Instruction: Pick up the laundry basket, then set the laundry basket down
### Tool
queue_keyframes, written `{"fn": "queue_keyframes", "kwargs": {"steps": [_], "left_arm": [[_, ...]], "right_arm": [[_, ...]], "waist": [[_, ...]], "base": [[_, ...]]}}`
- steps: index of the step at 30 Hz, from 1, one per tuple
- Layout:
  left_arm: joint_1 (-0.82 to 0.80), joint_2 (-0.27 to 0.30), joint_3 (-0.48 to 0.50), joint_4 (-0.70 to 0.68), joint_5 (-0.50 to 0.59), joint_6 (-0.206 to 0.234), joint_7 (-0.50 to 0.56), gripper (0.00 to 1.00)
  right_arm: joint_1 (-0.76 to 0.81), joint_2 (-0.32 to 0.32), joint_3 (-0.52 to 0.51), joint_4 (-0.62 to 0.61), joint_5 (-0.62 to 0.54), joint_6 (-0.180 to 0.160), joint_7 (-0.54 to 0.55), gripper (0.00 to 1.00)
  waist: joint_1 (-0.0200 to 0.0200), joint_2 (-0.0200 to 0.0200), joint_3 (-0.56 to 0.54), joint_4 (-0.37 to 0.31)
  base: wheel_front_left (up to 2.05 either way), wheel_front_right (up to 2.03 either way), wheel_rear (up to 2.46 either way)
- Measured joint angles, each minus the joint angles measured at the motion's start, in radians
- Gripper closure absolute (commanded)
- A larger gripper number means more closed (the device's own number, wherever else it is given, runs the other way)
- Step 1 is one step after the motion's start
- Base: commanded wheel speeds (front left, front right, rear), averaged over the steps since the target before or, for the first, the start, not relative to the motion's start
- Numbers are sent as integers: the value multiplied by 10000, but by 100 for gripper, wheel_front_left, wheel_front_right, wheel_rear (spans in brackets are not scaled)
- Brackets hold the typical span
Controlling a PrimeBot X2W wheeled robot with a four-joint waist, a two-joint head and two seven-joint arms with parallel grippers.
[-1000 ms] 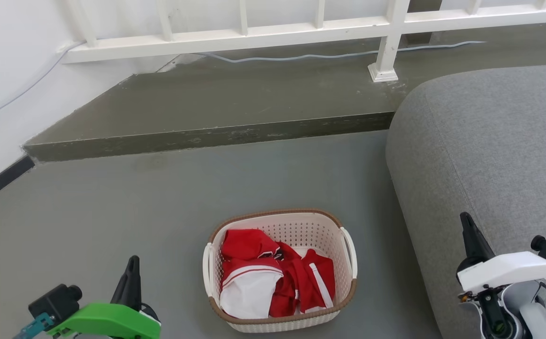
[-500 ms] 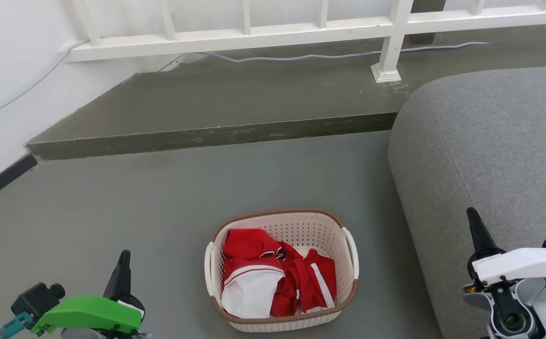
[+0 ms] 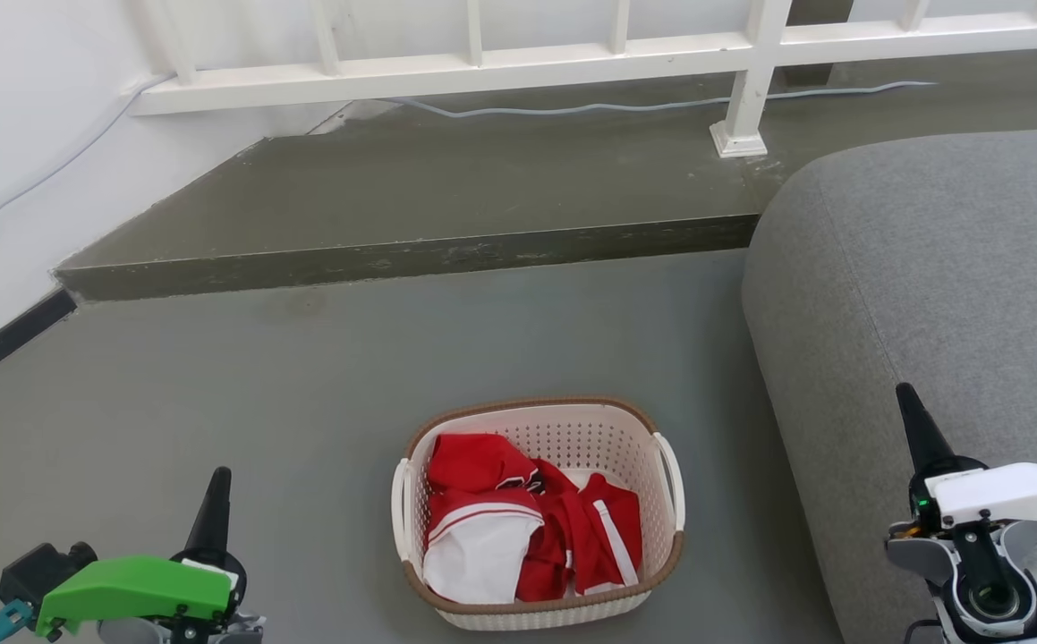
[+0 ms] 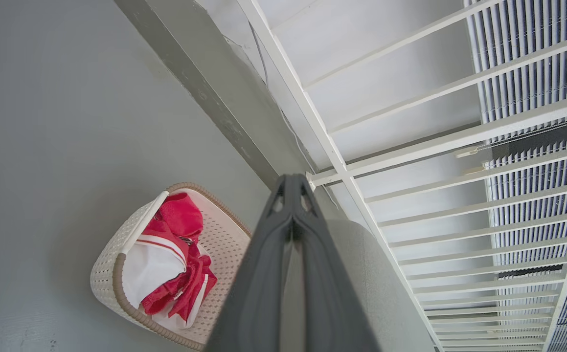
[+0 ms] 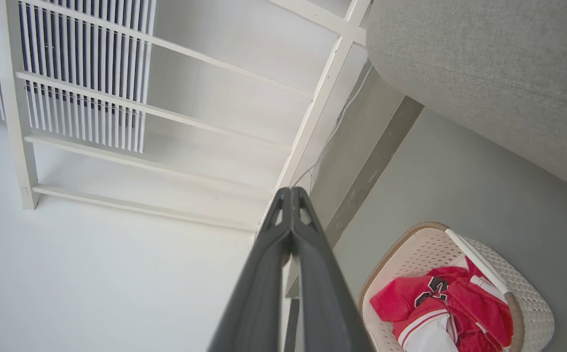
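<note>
The laundry basket (image 3: 563,431) stands on the grey floor at lower centre of the head view, cream perforated plastic with a brown rim, white side handles, and red and white clothes inside. It also appears as the laundry basket (image 4: 109,261) low left in the left wrist view and as the laundry basket (image 5: 528,305) low right in the right wrist view. My left gripper (image 3: 214,496) is shut and empty, well left of the basket. My right gripper (image 3: 916,420) is shut and empty, well to the right, in front of the sofa.
A grey sofa (image 3: 939,268) fills the right side, close to the basket. A raised dark step (image 3: 411,215) runs across behind the basket, with a white railing (image 3: 572,58) and a cable on it. A white wall (image 3: 17,134) stands at left.
Both grippers have drawn apart from the basket: the left one leftward, the right one rightward. The picture has shifted slightly, so the camera moved a little. The basket stays on the floor.
</note>
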Motion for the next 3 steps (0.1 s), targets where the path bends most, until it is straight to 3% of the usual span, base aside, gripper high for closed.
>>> {"fn": "queue_keyframes", "kwargs": {"steps": [3], "left_arm": [[-43, 2, 65, 81, -368, -88, 84, 100]], "right_arm": [[-21, 42, -105, 21, 355, 98, 100, 100]], "waist": [[0, 0, 0, 16]], "base": [[0, 0, 0]]}}
